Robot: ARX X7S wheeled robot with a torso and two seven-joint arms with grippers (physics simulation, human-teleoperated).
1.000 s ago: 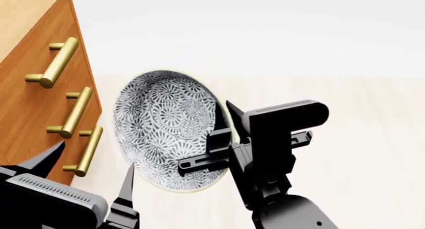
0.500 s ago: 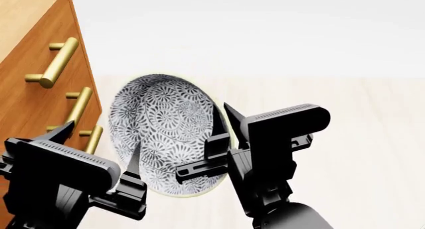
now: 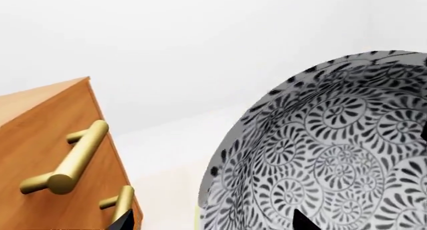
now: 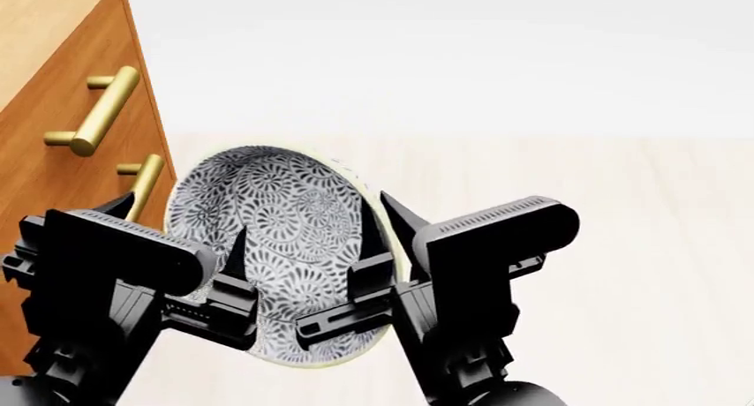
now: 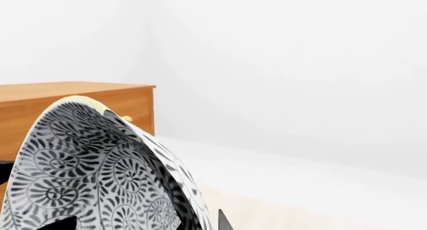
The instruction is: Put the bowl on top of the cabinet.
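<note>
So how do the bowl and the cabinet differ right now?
The bowl is round, white with dense grey-black floral pattern; the cabinet is boxy orange-brown wood with brass bar handles. The bowl is far smaller. The bowl sits tilted between the left gripper and right gripper; the cabinet stands upright beside it.

Left gripper [image 4: 177, 231] raised at the head view's lower left, fingers spread, right gripper [image 4: 380, 222] beside it, fingers closed on the bowl's rim.
</note>
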